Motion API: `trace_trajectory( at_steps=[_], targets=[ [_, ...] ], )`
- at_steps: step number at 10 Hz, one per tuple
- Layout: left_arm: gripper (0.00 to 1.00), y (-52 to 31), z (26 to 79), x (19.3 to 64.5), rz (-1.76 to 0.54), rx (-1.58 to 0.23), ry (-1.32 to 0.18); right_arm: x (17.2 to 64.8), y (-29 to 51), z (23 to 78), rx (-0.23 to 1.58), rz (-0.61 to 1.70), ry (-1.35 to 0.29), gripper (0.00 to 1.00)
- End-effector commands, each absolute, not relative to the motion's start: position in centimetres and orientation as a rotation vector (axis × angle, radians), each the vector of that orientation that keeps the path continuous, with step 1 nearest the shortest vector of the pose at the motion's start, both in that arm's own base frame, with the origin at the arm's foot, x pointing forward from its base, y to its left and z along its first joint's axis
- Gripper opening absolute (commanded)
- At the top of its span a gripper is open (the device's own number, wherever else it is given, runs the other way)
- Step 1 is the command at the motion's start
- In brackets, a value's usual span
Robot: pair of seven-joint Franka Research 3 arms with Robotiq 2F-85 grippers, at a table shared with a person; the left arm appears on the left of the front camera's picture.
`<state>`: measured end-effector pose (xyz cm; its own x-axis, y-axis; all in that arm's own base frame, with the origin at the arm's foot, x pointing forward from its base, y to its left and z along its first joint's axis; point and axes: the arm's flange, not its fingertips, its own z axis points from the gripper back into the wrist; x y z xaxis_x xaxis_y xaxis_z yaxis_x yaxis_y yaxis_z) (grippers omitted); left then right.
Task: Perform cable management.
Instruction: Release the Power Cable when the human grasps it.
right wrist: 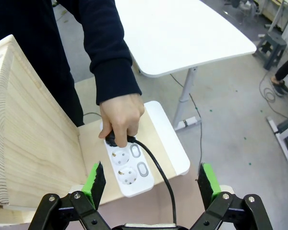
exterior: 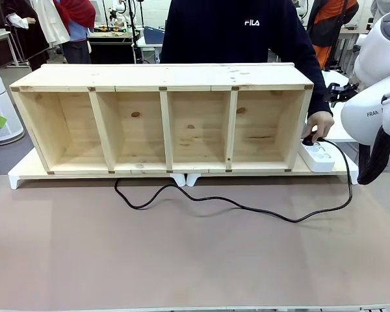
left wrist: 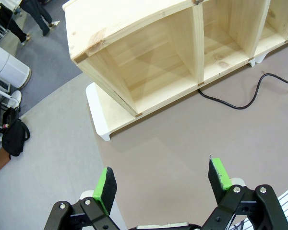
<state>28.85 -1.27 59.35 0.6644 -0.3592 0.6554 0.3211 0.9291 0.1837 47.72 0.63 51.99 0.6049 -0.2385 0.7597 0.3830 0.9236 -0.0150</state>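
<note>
The cable [exterior: 247, 209] lies loose on the brown counter [exterior: 182, 260], snaking from just under the front edge of the wooden shelf unit [exterior: 162, 117] at the middle left of the front view, across in slack waves to the lower right, then curling up to the white power strip [exterior: 318, 155] at the right end of the shelf's base. There the person's hand [exterior: 320, 123] is closed over the plug [right wrist: 113, 139], which sits at the strip's top socket; whether it is fully seated I cannot tell.

The right gripper [right wrist: 151, 184] hangs above the strip and the hand with its jaws spread wide and nothing between the green pads. The left gripper [left wrist: 164, 184] hovers over the bare counter near the shelf's other end, its jaws likewise wide apart and empty, the cable's far loop visible at the upper right of its view.

The cord looks thin, light and floppy, so it will likely sag and trail when lifted rather than hold a shape. I'd judge the best hold is on a free mid-span loop out on the open counter, well away from the person's fingers, gripped squarely so the smooth round jacket does not slip out sideways.
</note>
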Motion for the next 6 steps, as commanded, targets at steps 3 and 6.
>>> trace_trajectory(
  at_steps=[3, 6],
  targets=[
    [1.00, -1.23, 59.34, 28.87, -0.383, 0.056, -0.751, 47.79, 0.70, 51.91, -0.177, -0.368, -0.842, 1.00],
    [1.00, -1.23, 59.34, 28.87, -0.383, 0.056, -0.751, 47.79, 0.70, 51.91, -0.177, -0.368, -0.842, 1.00]
  ],
)
